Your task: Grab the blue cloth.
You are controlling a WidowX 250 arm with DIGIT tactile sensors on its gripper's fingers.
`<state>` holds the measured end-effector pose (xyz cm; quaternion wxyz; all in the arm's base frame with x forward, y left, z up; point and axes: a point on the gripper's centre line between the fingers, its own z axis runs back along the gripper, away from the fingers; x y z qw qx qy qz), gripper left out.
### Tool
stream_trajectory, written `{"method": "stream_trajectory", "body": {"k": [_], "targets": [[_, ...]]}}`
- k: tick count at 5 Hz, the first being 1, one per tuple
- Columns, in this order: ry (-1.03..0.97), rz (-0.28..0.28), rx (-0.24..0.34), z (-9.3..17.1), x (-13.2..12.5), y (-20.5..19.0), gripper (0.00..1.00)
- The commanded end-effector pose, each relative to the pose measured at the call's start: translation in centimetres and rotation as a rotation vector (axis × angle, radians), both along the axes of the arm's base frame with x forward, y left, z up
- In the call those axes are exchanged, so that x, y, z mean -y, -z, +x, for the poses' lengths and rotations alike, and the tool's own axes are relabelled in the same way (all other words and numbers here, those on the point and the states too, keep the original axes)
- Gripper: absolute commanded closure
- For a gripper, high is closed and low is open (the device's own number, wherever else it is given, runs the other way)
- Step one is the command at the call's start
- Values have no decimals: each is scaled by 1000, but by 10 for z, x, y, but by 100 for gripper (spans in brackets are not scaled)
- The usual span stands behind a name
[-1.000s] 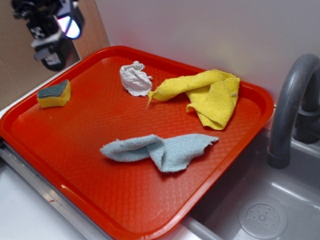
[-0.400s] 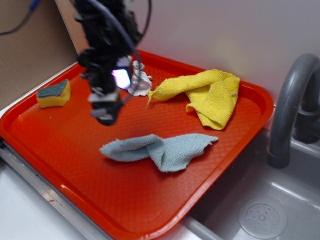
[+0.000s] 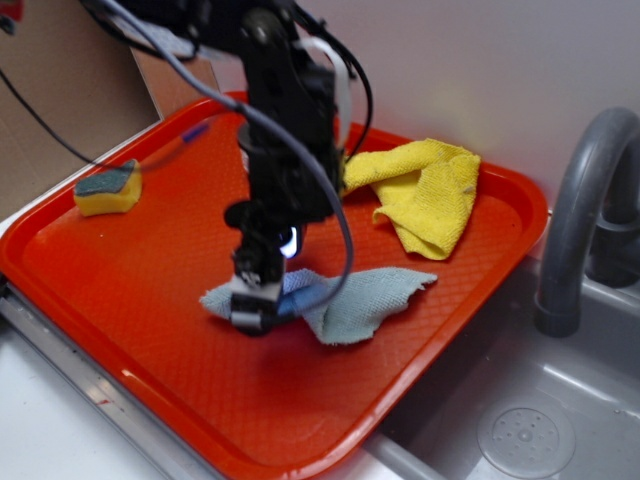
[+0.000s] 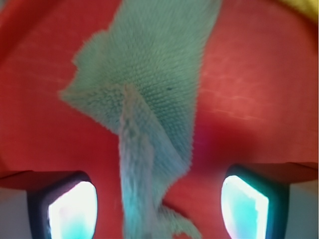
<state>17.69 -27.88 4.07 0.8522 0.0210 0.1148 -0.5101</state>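
Observation:
The blue cloth (image 3: 362,300) is a pale grey-blue terry rag lying crumpled on the red tray (image 3: 130,270), near its front middle. My gripper (image 3: 256,308) hangs over the cloth's left folded end, low above it. In the wrist view the cloth (image 4: 149,89) spreads out ahead, and its raised fold runs down between my two fingers (image 4: 72,209). The gripper (image 4: 158,211) is open, with wide gaps on both sides of the fold. The arm hides the cloth's left part in the exterior view.
A yellow cloth (image 3: 425,190) lies at the tray's back right. A yellow sponge with a green top (image 3: 108,188) sits at the back left. A grey faucet (image 3: 585,210) and sink (image 3: 520,430) stand to the right. Cardboard (image 3: 60,90) stands behind.
The arm has swung from the tray's back left corner forward and down, and now sits over the blue cloth's left end. It now covers the white wad.

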Motion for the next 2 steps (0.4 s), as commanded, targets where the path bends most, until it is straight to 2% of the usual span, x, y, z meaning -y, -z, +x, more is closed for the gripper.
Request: {"method": "stream_trajectory", "body": {"k": [1, 2], "targets": [[12, 33, 54, -23, 8, -11, 100], [-59, 26, 91, -19, 3, -25, 100]]}}
